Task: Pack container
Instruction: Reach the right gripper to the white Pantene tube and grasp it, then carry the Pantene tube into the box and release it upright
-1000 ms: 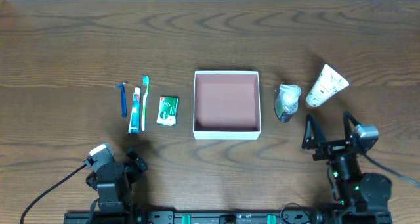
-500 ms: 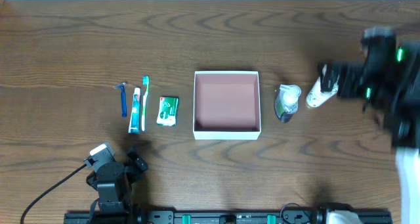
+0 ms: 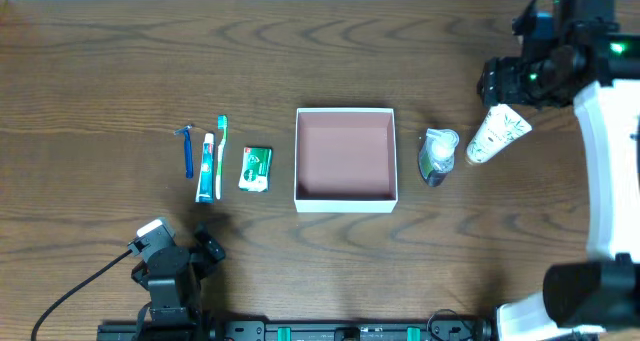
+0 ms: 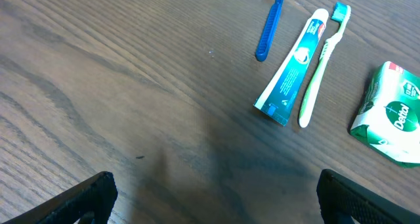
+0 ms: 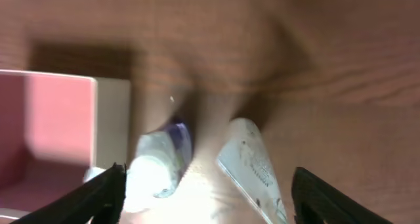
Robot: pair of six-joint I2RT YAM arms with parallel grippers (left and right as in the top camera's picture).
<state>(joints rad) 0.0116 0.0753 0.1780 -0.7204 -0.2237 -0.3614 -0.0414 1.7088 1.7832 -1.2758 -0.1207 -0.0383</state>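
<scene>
The container (image 3: 345,199), a shallow square white-walled box with a pink-brown inside, sits mid-table; its corner shows in the right wrist view (image 5: 59,112). Left of it lie a green packet (image 3: 256,168), green toothbrush (image 3: 220,156), toothpaste tube (image 3: 206,168) and blue razor (image 3: 186,151); all show in the left wrist view: packet (image 4: 388,115), toothbrush (image 4: 320,66), toothpaste (image 4: 292,69), razor (image 4: 270,23). Right of it lie a small clear bottle (image 3: 437,156) (image 5: 157,168) and a white tube (image 3: 496,133) (image 5: 252,165). My right gripper (image 3: 500,81) (image 5: 207,198) is open above them. My left gripper (image 3: 195,251) (image 4: 213,194) is open and empty near the front edge.
The wooden table (image 3: 330,61) stretches bare behind the items. A black cable (image 3: 70,296) runs from the left arm toward the front left corner. The right arm's white link (image 3: 605,161) hangs over the table's right side.
My right arm has swung from the front right up to the far right, and now hovers just behind the white tube. The left arm and all items have not moved.
</scene>
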